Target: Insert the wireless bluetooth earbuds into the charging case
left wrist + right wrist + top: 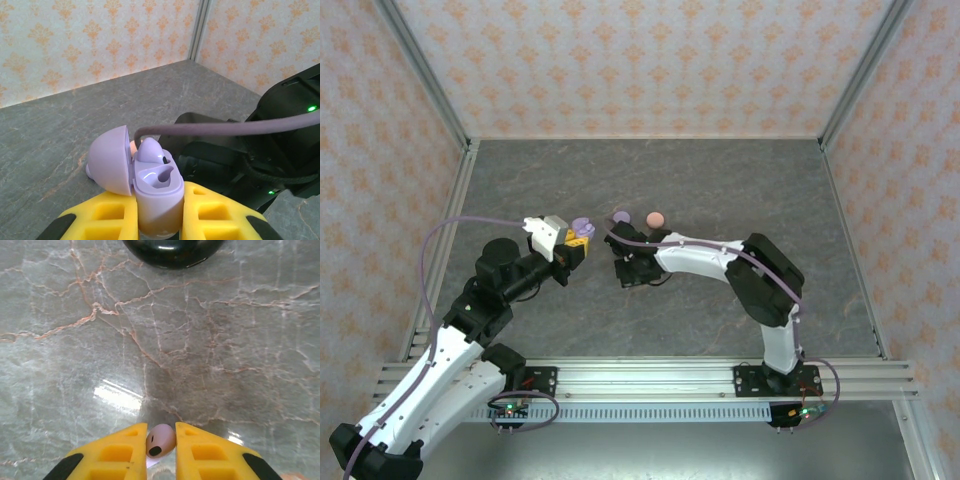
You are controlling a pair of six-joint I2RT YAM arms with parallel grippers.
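My left gripper (pixel 159 202) is shut on an open lavender charging case (pixel 156 192), held upright with its lid (pixel 109 160) swung to the left. One lavender earbud (pixel 148 149) sits in the far slot; the near slot (pixel 160 175) is empty. From above, this gripper (pixel 577 241) holds the case (pixel 583 227) left of centre. My right gripper (pixel 161 434) is shut on a small pale lavender earbud (pixel 161 440), just over the table. In the top view the right gripper (pixel 628 268) points down close beside the left one.
A closed lavender case (pixel 621 217) and a pink case (pixel 655 218) lie just behind the grippers. A glossy black round object (pixel 170 249) lies ahead of the right gripper. The right arm's black body (pixel 285 135) and a purple cable (pixel 225 129) crowd the open case's right side.
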